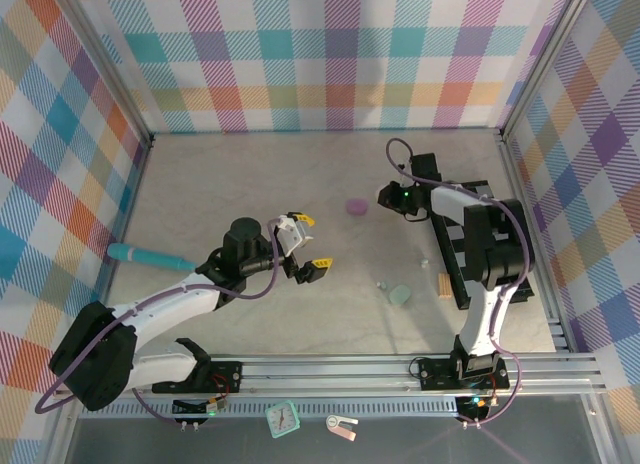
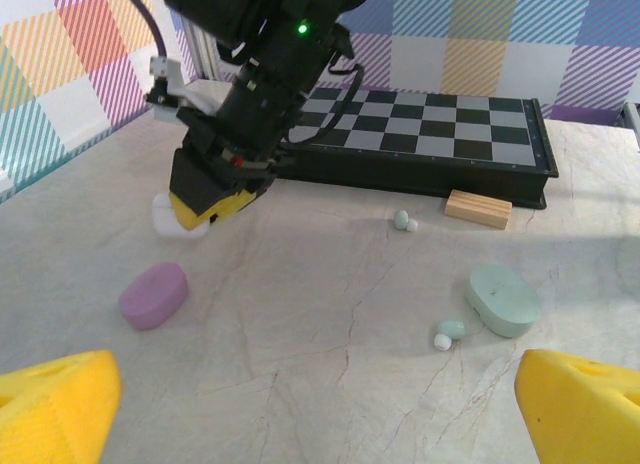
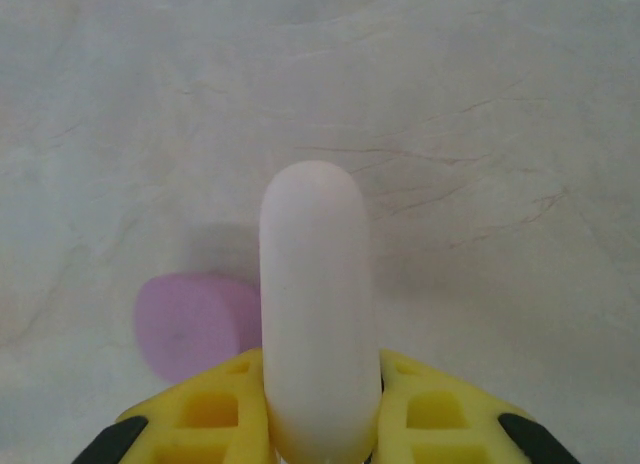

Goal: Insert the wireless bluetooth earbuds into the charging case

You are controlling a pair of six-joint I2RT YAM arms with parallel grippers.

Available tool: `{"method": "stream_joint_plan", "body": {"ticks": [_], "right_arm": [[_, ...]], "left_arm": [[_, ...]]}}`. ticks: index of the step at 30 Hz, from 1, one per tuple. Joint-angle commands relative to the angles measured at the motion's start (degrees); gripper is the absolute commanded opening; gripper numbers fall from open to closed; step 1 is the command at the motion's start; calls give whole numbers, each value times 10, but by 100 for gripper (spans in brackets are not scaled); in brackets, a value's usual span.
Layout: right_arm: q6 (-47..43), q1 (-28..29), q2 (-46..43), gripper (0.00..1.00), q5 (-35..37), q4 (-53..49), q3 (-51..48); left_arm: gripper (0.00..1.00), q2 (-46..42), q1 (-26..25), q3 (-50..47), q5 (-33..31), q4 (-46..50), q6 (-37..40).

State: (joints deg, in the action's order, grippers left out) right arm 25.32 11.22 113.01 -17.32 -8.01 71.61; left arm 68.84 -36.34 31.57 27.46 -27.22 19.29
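My right gripper (image 3: pixel 320 416) is shut on a white pebble-shaped charging case (image 3: pixel 312 304), held just above the table beside a closed pink case (image 3: pixel 190 322). The left wrist view shows the same white case (image 2: pixel 172 220) in the right gripper (image 2: pixel 205 202), with the pink case (image 2: pixel 153 295) in front of it. A closed pale green case (image 2: pixel 502 299) lies to the right. One pale green earbud with a white tip (image 2: pixel 447 333) lies beside it, and another earbud (image 2: pixel 404 221) lies farther back. My left gripper (image 1: pixel 308 247) hovers open and holds nothing, its yellow fingertips (image 2: pixel 55 404) spread wide.
A black chessboard (image 2: pixel 430 134) lies along the right side with a small wooden block (image 2: pixel 478 208) at its near edge. A teal tool (image 1: pixel 150 254) lies at the far left. Chequered walls close in the table (image 1: pixel 250 174) on three sides.
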Motion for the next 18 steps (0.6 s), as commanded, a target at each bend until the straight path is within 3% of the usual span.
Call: {"method": "stream_joint_plan", "body": {"ticks": [1,5,8,13,18], "right_arm": [[24,-5,34,21,-6,-12,40],[17,-8,58,30,7,-32,64],[5,-7,31,46,26,-31,51],[-19,-8,-52,70,69,-45,5],[-20,-7,-165,79,105,-59,-83]], "left_arm": [[100,5,-7,-6,4,-26,-3],[100,9,-7,-5,5,-28,-2],[100,11,-8,-5,2,-30,3],[100,34,-20,11,-8,-24,-7],[100,74,-53,21,-23,-57,-20]]}}
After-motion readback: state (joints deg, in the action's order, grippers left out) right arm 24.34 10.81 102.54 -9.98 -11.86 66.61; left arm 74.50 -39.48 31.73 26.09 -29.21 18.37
